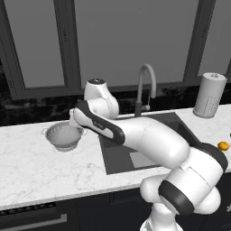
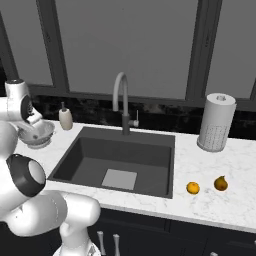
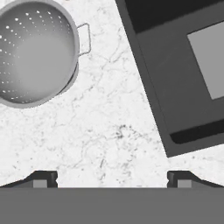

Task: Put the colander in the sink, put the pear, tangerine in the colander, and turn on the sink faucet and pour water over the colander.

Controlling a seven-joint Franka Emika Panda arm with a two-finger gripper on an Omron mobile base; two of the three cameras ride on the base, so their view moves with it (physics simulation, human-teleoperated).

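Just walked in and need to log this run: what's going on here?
The arm is reaching toward the colander, which sits empty on the counter left of the sink. Its gripper hangs open over the marble between the two, holding nothing. The tangerine and pear lie on the counter right of the sink. No water is visible at the faucet.

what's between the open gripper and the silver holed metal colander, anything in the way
Nothing visible. In the hand view the open gripper hangs over bare white marble counter, with the silver perforated colander off to one side and the dark grey sink on the other.
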